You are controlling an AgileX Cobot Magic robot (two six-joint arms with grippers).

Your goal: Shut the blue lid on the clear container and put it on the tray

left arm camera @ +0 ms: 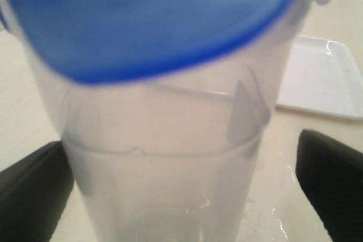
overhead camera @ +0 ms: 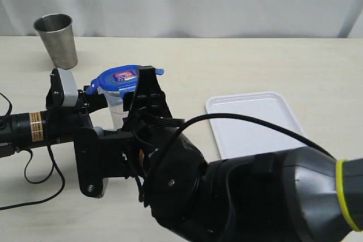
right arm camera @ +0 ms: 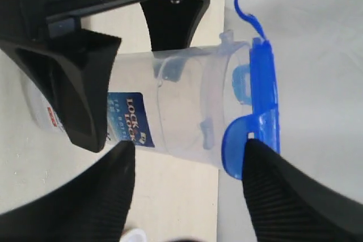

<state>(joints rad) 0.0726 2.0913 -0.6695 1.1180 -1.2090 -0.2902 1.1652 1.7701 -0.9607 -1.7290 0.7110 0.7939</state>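
- Beige table point(overhead camera: 238, 66): 1 clear container point(overhead camera: 116, 109), 1 blue lid point(overhead camera: 119, 77) on it, 1 tray point(overhead camera: 255, 123), 1 steel cup point(overhead camera: 57, 38).
- Left gripper point(left arm camera: 181, 191) wide open, clear container betw. its jaws; right gripper point(right arm camera: 187, 148) half open, near blue lid.

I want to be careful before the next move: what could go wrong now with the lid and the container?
The blue lid rests on the clear container, but its flaps stick outward, seemingly unlatched; it may come off when lifted. The left gripper is open and the right gripper half open, so a nudge could tip the tall container.
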